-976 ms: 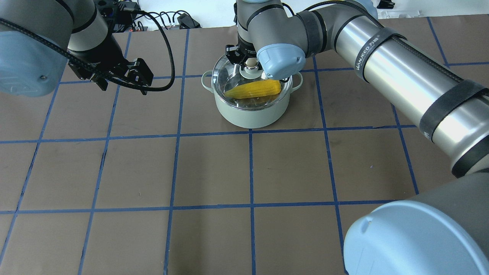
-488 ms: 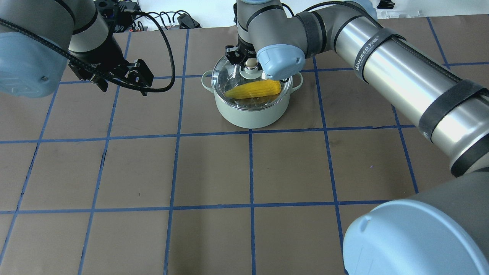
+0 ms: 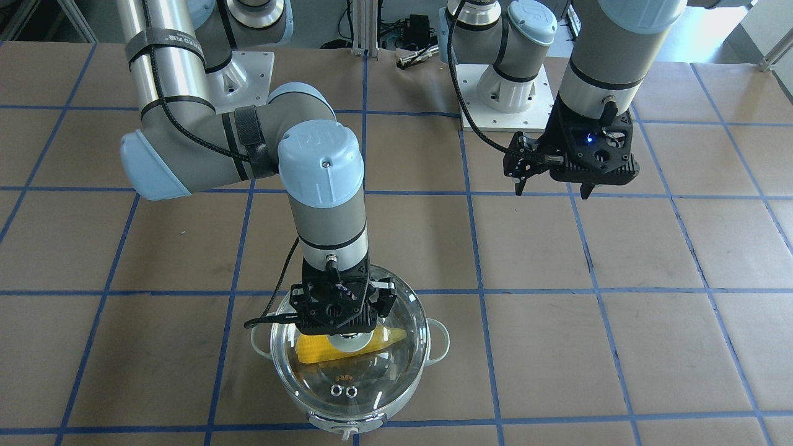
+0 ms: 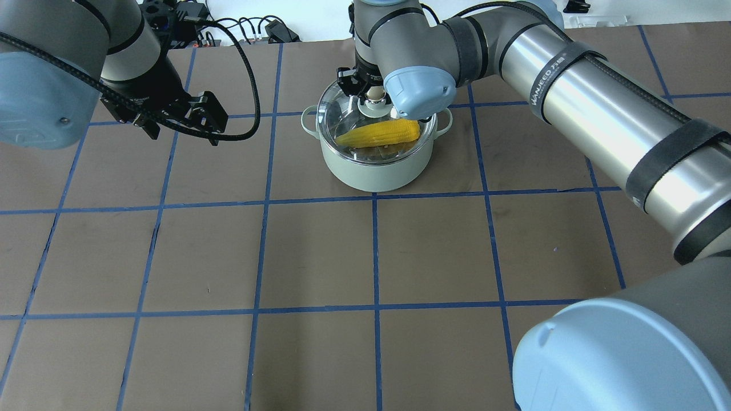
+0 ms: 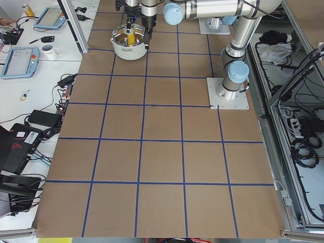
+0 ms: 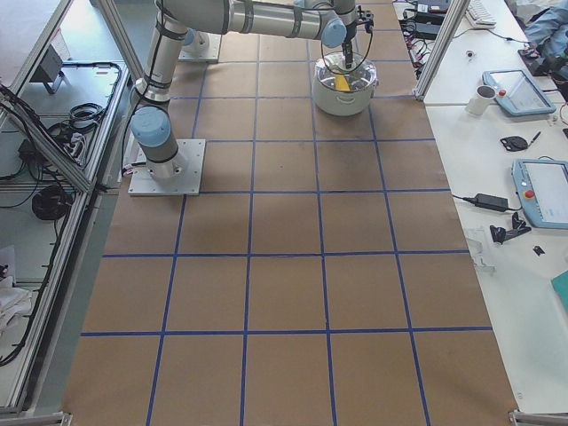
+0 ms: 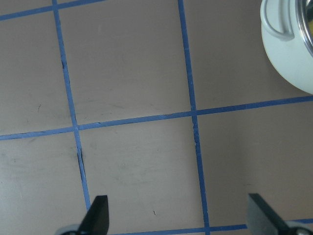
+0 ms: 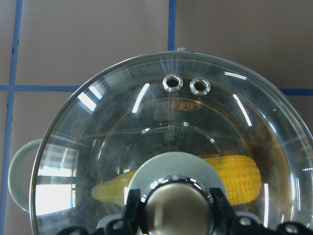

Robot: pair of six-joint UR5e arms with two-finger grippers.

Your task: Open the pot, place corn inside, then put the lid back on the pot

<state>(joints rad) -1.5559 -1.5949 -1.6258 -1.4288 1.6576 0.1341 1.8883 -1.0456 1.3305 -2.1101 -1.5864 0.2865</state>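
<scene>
I have my right gripper [image 8: 176, 215] clamped on the lid [image 8: 146, 112], seated on the pot [image 4: 374, 171] over the corn [image 4: 380, 132] near the far edge of the table [image 4: 320, 257], while the left wrist view shows my left gripper [image 7: 178, 215] spread wide, well apart.

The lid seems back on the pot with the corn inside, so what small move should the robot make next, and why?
Probably open the right gripper and rise straight off the knob. The lid sits level on the pot, the corn lies inside under the glass, and the jaws clasp the knob, so letting go looks like all that remains.
</scene>
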